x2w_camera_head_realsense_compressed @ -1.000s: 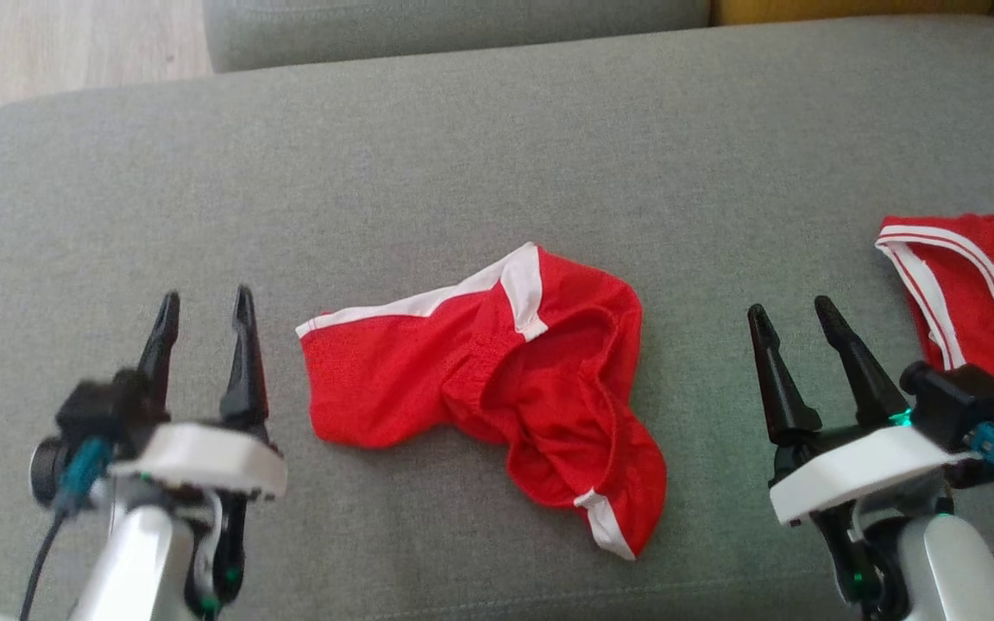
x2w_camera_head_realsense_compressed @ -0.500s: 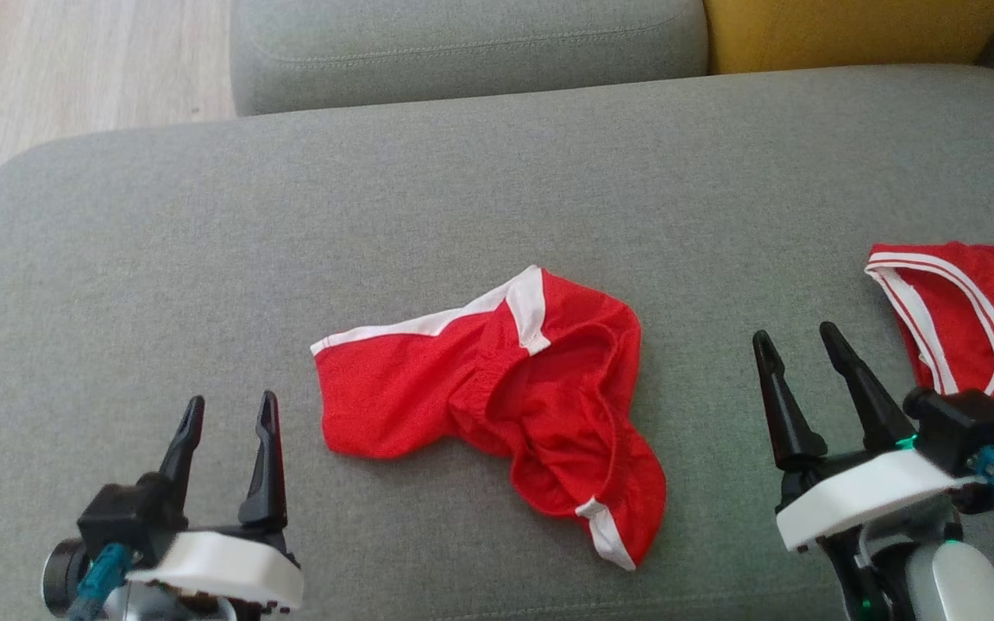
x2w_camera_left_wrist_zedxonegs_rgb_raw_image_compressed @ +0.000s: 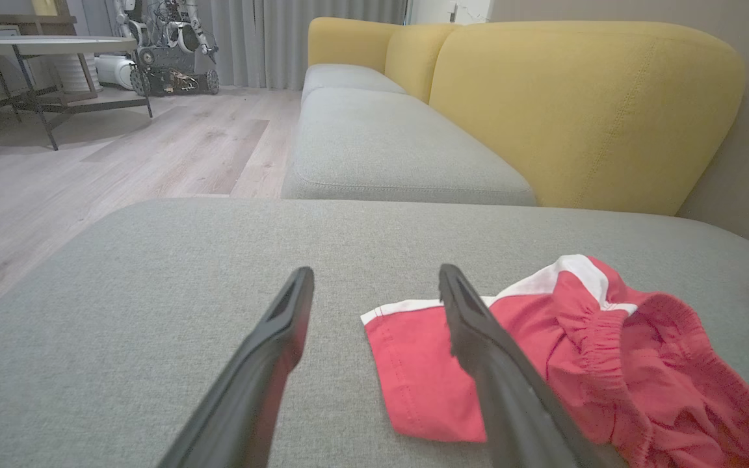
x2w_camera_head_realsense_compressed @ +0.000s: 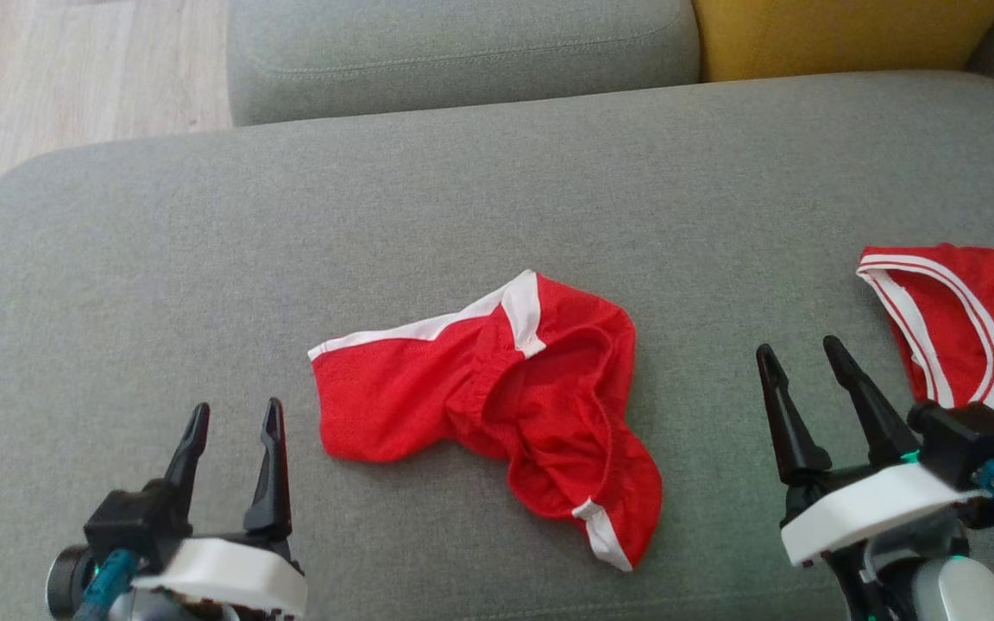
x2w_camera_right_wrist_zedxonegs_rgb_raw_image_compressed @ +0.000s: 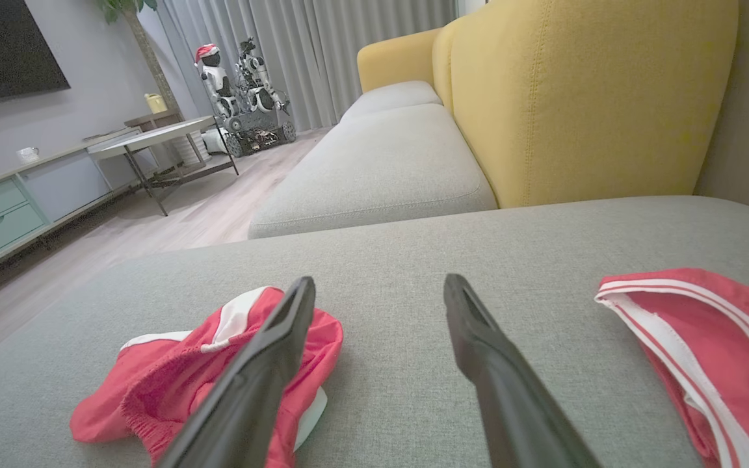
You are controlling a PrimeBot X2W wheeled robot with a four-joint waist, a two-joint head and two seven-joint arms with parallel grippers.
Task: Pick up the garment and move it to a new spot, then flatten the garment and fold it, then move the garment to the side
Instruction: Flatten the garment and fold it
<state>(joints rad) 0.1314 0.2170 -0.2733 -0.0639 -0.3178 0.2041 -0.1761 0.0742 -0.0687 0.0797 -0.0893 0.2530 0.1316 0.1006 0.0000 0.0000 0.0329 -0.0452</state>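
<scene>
The garment (x2w_camera_head_realsense_compressed: 497, 405) is a pair of red shorts with white trim, lying crumpled on the grey sofa cushion (x2w_camera_head_realsense_compressed: 462, 198). In the left wrist view the garment (x2w_camera_left_wrist_zedxonegs_rgb_raw_image_compressed: 576, 357) lies partly behind my right finger; in the right wrist view the garment (x2w_camera_right_wrist_zedxonegs_rgb_raw_image_compressed: 199, 377) lies to the left, partly behind a finger. My left gripper (x2w_camera_head_realsense_compressed: 235, 414) hovers open to the left of it, my right gripper (x2w_camera_head_realsense_compressed: 801, 355) open to the right. Neither touches the cloth, and both (x2w_camera_left_wrist_zedxonegs_rgb_raw_image_compressed: 374, 286) (x2w_camera_right_wrist_zedxonegs_rgb_raw_image_compressed: 381, 289) hold nothing.
A red jersey with white stripes (x2w_camera_head_realsense_compressed: 963, 336) (x2w_camera_right_wrist_zedxonegs_rgb_raw_image_compressed: 706, 351) lies at the cushion's right edge, close to my right gripper. A second grey seat (x2w_camera_head_realsense_compressed: 462, 52) and a yellow backrest (x2w_camera_head_realsense_compressed: 842, 34) stand behind. Wooden floor (x2w_camera_head_realsense_compressed: 74, 78) lies to the far left.
The head camera has tilted, so the whole scene sits lower in the picture. My left gripper has drawn back towards me. The garment lies as before.
</scene>
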